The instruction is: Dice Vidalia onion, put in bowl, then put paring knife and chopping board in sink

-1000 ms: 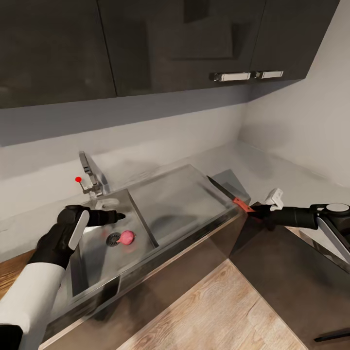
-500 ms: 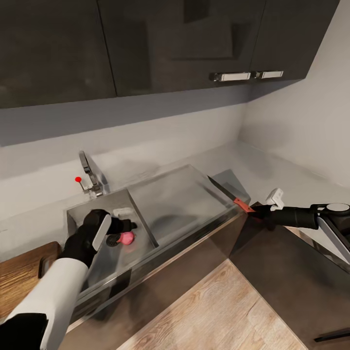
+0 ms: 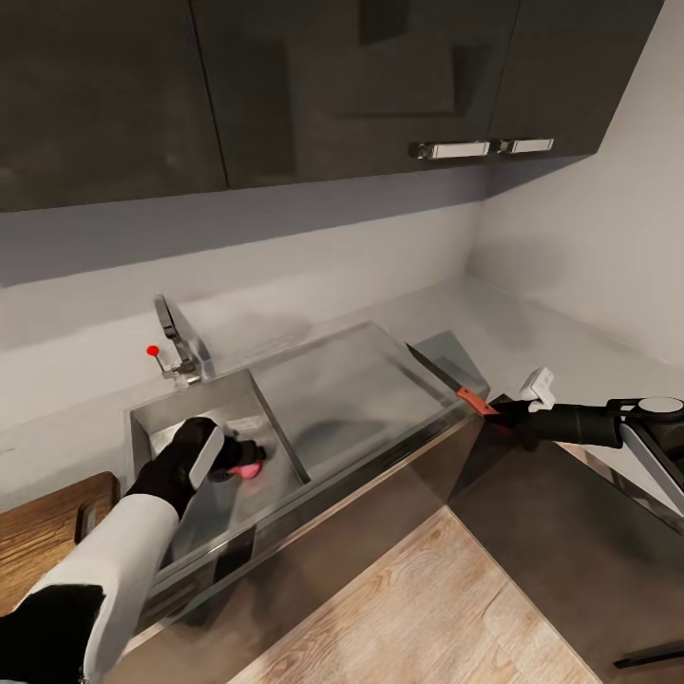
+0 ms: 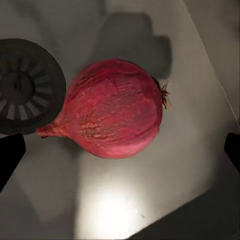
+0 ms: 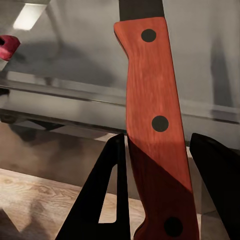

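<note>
The pinkish-red Vidalia onion lies on the floor of the steel sink, beside the round drain. My left gripper is down in the basin, open, one fingertip on each side of the bulb and apart from it. My right gripper is shut on the paring knife's reddish-brown handle, its dark blade over the drainboard's right corner. The chopping board lies left of the sink. The bowl is out of view.
The chrome faucet with its red-tipped lever stands behind the basin. Dark wall cabinets hang overhead. The countertop runs into the corner at the right. Wooden floor lies below.
My left arm has dropped from above the sink into the basin, bringing its open fingers around the onion. That uncovered the chopping board at left. The right arm and knife have stayed put.
</note>
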Robot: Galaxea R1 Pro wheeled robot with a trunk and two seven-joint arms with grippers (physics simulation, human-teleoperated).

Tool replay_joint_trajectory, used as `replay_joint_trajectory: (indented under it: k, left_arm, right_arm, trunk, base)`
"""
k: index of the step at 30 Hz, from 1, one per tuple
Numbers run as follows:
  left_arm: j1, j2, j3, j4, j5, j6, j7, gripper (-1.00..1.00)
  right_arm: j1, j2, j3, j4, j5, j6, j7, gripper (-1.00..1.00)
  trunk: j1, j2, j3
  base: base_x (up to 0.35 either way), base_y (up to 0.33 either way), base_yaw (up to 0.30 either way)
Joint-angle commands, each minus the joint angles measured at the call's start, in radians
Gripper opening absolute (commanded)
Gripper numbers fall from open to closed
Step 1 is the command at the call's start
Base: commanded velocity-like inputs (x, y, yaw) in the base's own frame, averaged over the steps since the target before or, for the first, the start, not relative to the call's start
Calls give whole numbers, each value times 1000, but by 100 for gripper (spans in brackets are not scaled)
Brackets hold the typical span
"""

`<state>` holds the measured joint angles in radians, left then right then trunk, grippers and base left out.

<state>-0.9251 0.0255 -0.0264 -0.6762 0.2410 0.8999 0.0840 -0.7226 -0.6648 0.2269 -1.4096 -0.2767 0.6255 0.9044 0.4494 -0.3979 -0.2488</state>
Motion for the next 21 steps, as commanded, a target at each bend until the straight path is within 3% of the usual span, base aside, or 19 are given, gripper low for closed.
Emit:
replay_joint_trajectory:
  k: [1, 11, 21]
  left_arm:
    - [-10, 0, -3, 14, 11, -4, 13, 100]
    - [-73, 0, -3, 43, 11, -17, 21, 100]
    - [-81, -1, -9, 45, 11, -18, 22, 100]
  right_arm:
    - [-1, -1, 2, 0, -6, 6, -1, -100]
    - [-1, -1, 2, 0, -7, 6, -1, -100]
    - [-1, -1, 2, 0, -6, 6, -1, -100]
  trunk:
    - [1, -2, -2]
    - [1, -2, -2]
    - [1, -2, -7]
  base:
    - [0, 0, 0]
    - [0, 0, 0]
    - [0, 0, 0]
